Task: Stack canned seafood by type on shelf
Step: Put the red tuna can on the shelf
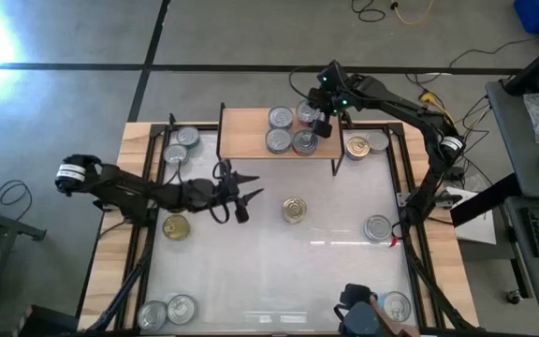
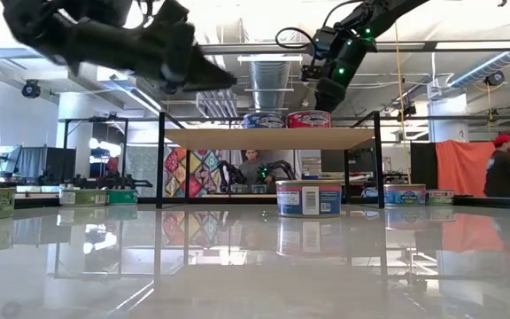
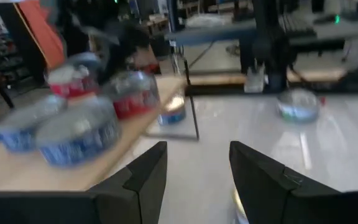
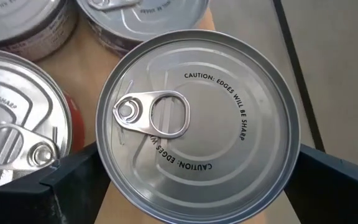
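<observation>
Landmark throughout: the shelf (image 1: 279, 134), a light-wood board at the far edge of the worktop (image 1: 344, 271), its long axis running left to right.

Left of the shelf, two tins (image 1: 181, 145) sat upright near the worktop's far-left corner. In front of the shelf and to its left, the left arm was held well above the worktop, nearly level, reaching toward the middle. The left hand (image 1: 237, 198) hung above the surface with its fingers (image 3: 145, 180) partly spread and nothing between them. A gold-topped tin (image 1: 176, 227) stood just below that arm.

On the shelf stood four tins (image 1: 293, 129) in a tight cluster toward its right half, all upright, pull-tab lids facing up. Straight in front of the shelf, well apart, one gold-topped tin (image 1: 295, 210) stood alone.

The right arm arched in from the right and came down over the shelf's right end. The right hand (image 1: 318, 120) pointed downward, its fingers spread wide either side of the silver-topped tin (image 4: 197, 124), not pressing it.

Right of the shelf, two more tins (image 1: 367, 145) stood upright on the worktop.
</observation>
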Robot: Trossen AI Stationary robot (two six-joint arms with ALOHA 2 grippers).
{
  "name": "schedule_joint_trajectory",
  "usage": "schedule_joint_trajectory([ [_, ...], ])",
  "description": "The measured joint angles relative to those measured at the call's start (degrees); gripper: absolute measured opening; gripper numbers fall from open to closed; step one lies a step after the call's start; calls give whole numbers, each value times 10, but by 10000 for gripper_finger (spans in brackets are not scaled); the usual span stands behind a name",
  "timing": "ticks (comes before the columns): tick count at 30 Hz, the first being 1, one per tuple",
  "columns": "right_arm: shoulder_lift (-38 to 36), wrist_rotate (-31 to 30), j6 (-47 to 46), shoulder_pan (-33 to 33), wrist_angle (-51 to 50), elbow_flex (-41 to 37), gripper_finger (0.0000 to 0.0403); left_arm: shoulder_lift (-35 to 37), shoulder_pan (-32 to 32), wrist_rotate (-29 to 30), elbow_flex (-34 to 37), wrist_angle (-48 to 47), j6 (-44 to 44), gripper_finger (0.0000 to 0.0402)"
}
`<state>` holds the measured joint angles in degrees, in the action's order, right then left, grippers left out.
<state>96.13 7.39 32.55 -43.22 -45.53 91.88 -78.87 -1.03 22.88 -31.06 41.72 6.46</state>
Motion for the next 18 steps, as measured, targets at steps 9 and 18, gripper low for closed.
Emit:
schedule_joint_trajectory([
  [9, 7, 1, 14, 1, 11, 0, 400, -34, 170, -229, -255, -258, 42, 160],
  [18, 12, 1, 13, 1, 13, 0, 400, -209, 301, -334, -515, -437, 21, 148],
])
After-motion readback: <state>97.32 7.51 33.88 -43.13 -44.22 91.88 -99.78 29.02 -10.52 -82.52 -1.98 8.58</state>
